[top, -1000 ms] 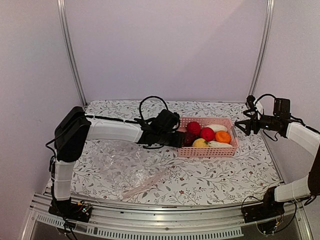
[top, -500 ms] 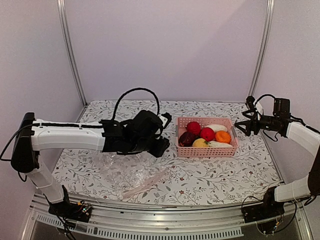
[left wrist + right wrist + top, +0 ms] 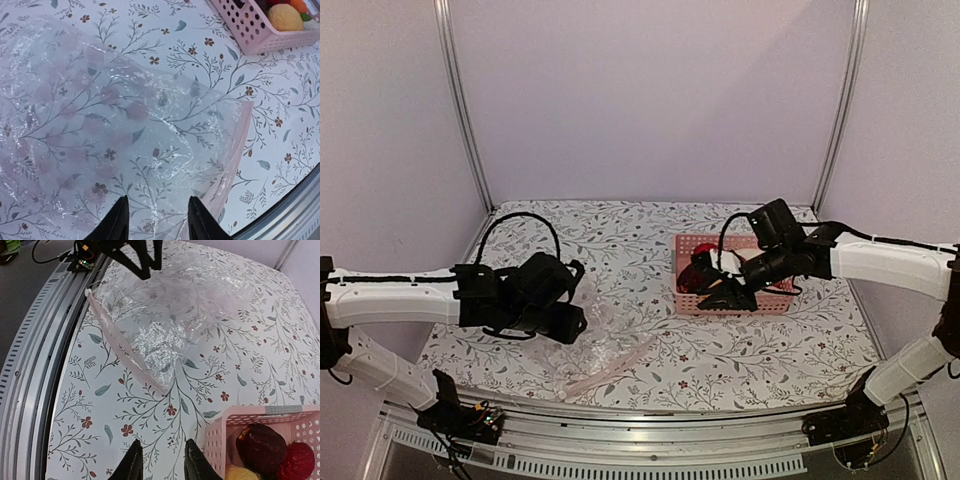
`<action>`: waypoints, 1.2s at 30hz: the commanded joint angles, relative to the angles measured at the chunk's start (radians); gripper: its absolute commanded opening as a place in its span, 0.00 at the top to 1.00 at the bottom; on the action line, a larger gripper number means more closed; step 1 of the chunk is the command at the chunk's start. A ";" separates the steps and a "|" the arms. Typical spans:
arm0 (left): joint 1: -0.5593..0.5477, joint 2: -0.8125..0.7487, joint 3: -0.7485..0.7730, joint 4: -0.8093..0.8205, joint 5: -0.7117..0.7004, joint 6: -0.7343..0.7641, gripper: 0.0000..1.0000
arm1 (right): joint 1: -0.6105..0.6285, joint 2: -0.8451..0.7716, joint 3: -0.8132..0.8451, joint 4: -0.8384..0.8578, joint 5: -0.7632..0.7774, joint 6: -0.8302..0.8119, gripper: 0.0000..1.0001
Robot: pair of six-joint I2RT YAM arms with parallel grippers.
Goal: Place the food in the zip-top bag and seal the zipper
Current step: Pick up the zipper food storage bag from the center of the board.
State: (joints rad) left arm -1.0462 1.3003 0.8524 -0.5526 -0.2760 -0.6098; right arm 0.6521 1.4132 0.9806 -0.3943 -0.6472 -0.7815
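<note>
Zipper [image 3: 610, 366] comes first, nearest the front edge of the desk [image 3: 770, 350]: a pale pinkish strip lying slantwise and flat. It looks like the firmest part of the clear bag [image 3: 605, 325], which spreads back and to the left from it, crinkled, collapsed and with nothing inside it that I can see.

The left tool [image 3: 157, 200] hangs over the film just inside that strip. Its jaws are apart with nothing between them, and I cannot tell whether the tips touch the plastic.

I judge the bag to be very light, limp and slick. A push would likely slide it across the patterned cloth, and a pinch in the middle would catch both layers. The better hold seems to be on the strip itself, on one lip only, so the mouth can be lifted open.

Further back and to the right stands the pink basket [image 3: 735, 308], well apart from the bag, with the food in it. I can see a maroon piece [image 3: 262, 447], a red ball [image 3: 300, 460] and a yellow one [image 3: 285, 15].

The right tool [image 3: 162, 442] is at the basket's near-left corner, fingers spread and empty.

The pieces look small, light and rounded, so they may roll. A squeeze across the widest part seems safest.
</note>
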 commanded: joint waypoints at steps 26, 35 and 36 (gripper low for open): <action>0.373 0.034 -0.370 0.504 0.268 -0.198 0.63 | 0.413 0.688 0.527 -0.161 0.338 -0.098 0.72; 0.396 0.091 -0.388 0.580 0.318 -0.191 0.63 | 0.436 0.737 0.544 -0.159 0.355 -0.118 0.76; 0.398 0.098 -0.389 0.584 0.321 -0.188 0.63 | 0.440 0.740 0.544 -0.156 0.363 -0.119 0.76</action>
State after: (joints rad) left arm -0.6701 1.3735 0.4759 -0.0246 0.0120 -0.8051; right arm 1.0698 2.1181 1.4998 -0.5373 -0.3134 -0.8822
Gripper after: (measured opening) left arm 0.370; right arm 0.250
